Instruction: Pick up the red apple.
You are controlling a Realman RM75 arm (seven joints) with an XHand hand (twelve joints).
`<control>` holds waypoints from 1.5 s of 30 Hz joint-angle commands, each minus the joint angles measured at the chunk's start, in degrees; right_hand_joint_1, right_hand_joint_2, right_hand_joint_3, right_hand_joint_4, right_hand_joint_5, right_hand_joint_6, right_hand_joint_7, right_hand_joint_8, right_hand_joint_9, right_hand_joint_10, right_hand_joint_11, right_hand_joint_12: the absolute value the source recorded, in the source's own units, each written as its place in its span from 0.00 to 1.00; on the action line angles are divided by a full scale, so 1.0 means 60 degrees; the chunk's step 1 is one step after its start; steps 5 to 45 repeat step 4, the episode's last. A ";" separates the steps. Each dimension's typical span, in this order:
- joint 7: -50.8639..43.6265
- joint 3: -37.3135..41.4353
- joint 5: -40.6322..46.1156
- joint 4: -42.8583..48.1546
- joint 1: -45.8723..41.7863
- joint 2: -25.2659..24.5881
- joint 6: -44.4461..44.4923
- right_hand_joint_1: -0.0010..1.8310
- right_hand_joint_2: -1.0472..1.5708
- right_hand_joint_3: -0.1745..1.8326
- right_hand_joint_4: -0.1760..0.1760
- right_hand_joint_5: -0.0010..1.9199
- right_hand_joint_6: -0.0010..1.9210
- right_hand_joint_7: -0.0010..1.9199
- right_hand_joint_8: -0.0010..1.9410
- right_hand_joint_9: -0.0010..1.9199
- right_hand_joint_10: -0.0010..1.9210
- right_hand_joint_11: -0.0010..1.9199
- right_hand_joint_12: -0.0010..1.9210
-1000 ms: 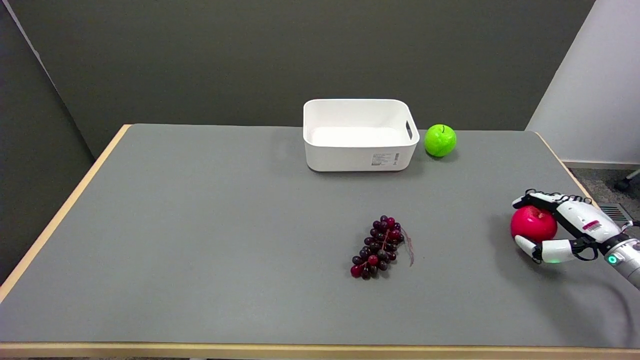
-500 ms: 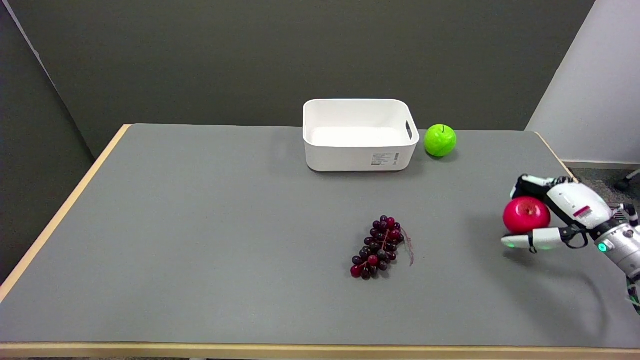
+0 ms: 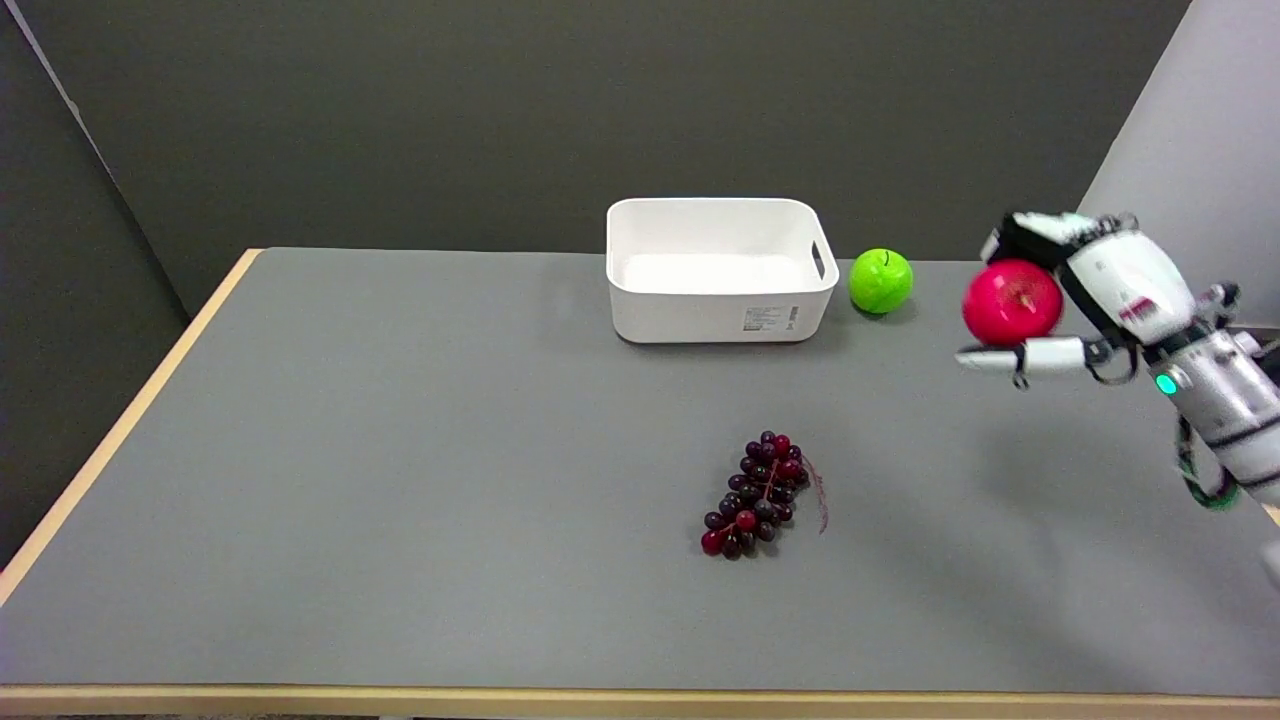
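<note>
— Where was the right hand (image 3: 1075, 290) at that moment?

— At the right of the frame, up off the grey table (image 3: 400, 450). I had the white arm (image 3: 1225, 420) slanting in from the lower right edge.

— And the fingers?

— Closed around the red apple (image 3: 1012, 302): curled over its top, thumb stretched flat beneath it. The apple hung clear of the table, right of the green apple (image 3: 880, 281).

— Anything else in view?

— The white bin (image 3: 720, 315) at the far side, beside the green apple; the grapes (image 3: 757, 494) mid-table.
</note>
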 commanded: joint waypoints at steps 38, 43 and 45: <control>-0.0294 -0.5516 -0.0659 -0.1182 0.7699 -0.1370 -0.2230 0.63 0.83 0.28 0.00 0.32 0.82 0.34 0.84 0.44 0.96 0.33 0.93; -0.0294 -0.5516 -0.0659 -0.1182 0.7699 -0.1370 -0.2230 0.63 0.83 0.28 0.00 0.32 0.82 0.34 0.84 0.44 0.96 0.33 0.93; -0.0294 -0.5516 -0.0659 -0.1182 0.7699 -0.1370 -0.2230 0.63 0.83 0.28 0.00 0.32 0.82 0.34 0.84 0.44 0.96 0.33 0.93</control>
